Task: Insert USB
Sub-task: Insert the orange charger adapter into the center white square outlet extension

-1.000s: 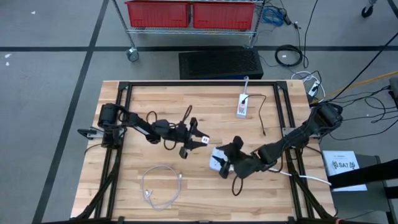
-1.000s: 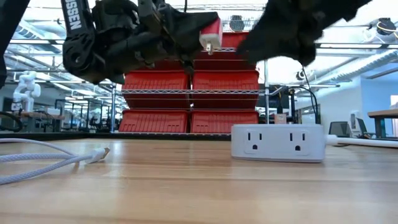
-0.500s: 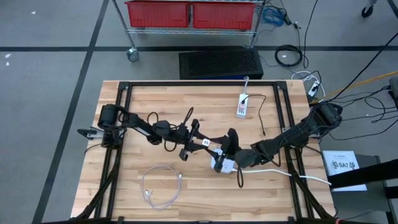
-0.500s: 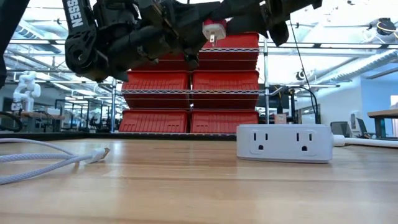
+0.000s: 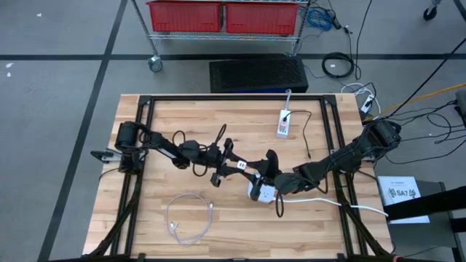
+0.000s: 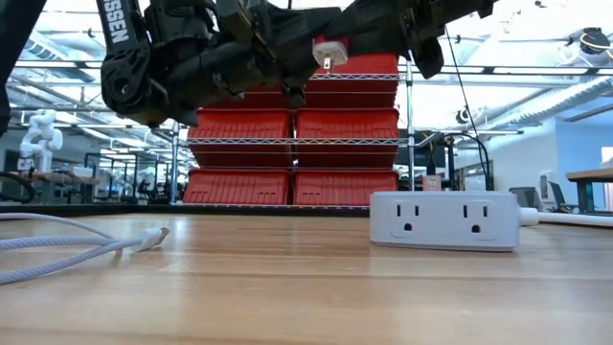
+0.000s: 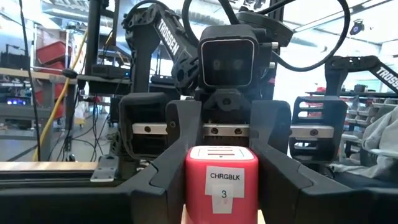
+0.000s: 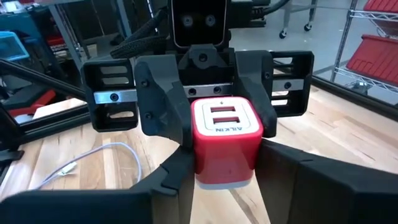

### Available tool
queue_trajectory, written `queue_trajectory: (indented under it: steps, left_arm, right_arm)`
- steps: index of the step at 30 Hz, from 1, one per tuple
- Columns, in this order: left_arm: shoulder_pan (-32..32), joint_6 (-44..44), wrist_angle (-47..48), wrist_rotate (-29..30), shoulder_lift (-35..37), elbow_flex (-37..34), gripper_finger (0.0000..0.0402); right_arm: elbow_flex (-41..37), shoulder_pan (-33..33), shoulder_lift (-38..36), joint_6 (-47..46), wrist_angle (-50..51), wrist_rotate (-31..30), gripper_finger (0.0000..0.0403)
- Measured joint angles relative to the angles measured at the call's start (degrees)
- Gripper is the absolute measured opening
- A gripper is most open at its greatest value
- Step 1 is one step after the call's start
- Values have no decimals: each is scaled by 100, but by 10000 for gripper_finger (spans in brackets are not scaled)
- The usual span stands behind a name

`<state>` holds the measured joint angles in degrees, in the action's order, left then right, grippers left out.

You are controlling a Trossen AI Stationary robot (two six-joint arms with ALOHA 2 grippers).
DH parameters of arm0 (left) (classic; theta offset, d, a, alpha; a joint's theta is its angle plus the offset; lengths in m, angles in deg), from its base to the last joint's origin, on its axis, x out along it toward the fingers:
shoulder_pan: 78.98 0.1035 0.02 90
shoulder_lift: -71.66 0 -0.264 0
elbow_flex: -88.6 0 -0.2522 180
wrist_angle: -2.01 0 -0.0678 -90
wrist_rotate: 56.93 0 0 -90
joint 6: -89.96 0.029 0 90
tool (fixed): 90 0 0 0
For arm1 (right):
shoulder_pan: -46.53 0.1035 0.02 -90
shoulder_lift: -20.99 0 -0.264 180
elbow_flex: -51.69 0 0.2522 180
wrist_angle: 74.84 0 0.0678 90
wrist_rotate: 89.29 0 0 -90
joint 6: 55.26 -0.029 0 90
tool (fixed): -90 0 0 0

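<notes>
A red charger block point(image 8: 224, 140) labelled CHRGBLK 3 point(image 7: 222, 183) hangs above the table's middle point(image 5: 241, 166), its two USB ports up point(image 8: 222, 117) and its prongs down point(image 6: 327, 65). My left gripper point(image 7: 221, 193) reaches it from the table's left and is shut on it. My right gripper point(image 8: 227, 183) meets it from the right, facing the left one, fingers closed on its nearer end. The white USB cable point(image 5: 186, 218) lies coiled near the front left, its plug point(image 6: 153, 235) flat on the wood. My left gripper pinches the block between its two fingers point(image 8: 160, 109), on the two opposite sides at the half toward the left arm point(image 8: 198, 118). The fingers come roughly level from the table's left. The block is upright and clear of the table. My right gripper closes its two fingers point(image 8: 171, 177) on the same two sides at the block's lower end toward the right arm point(image 8: 202, 168). It comes nearly level from the table's right, tipped slightly down. How far back the block reaches between them does not show.
A white power strip point(image 6: 445, 220) lies on the wood just below and right of the block point(image 5: 262, 193), its cord running to the right edge. A second small strip point(image 5: 284, 124) lies toward the far edge. Black frame rails point(image 5: 218, 99) border the table.
My right gripper has risen from the white power strip and gone toward the table's left, turning level, until its fingers stand on the red block held by the left gripper. The power strip has slid a little toward the right edge. The block has stayed in place.
</notes>
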<state>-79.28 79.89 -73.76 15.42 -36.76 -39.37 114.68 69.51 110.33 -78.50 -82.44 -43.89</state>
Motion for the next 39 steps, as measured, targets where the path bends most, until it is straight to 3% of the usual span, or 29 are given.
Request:
queue_trajectory:
  steps: [4,8,11,14,18,20,22,29,34,39]
  left_arm:
    - [-8,-127,9,14,-7,0,155]
    - [-9,-194,4,48,-7,13,194]
    - [-9,-196,6,61,-7,15,196]
    - [-5,-172,4,67,-7,15,164]
    - [47,-122,55,48,-7,15,78]
    - [153,-81,139,-150,-7,-4,30]
    - [309,-124,164,-478,-7,-38,9]
    - [746,-567,367,-2325,-7,-37,10]
    - [729,-659,374,-2415,7,1,16]
    - [531,-755,828,-2265,20,173,73]
  right_arm:
    - [9,68,-2,-97,91,-22,111]
    - [9,66,2,-46,198,-21,111]
    - [9,66,4,-142,356,-4,111]
    - [7,63,4,-243,498,18,111]
    - [7,62,4,-243,624,77,111]
    - [4,88,-55,-220,805,238,111]
    - [4,127,-173,-211,1026,412,111]
    - [4,207,-695,94,1681,1461,111]
    - [4,38,-752,157,1814,1784,111]
    - [3,-131,-755,164,1910,1805,116]
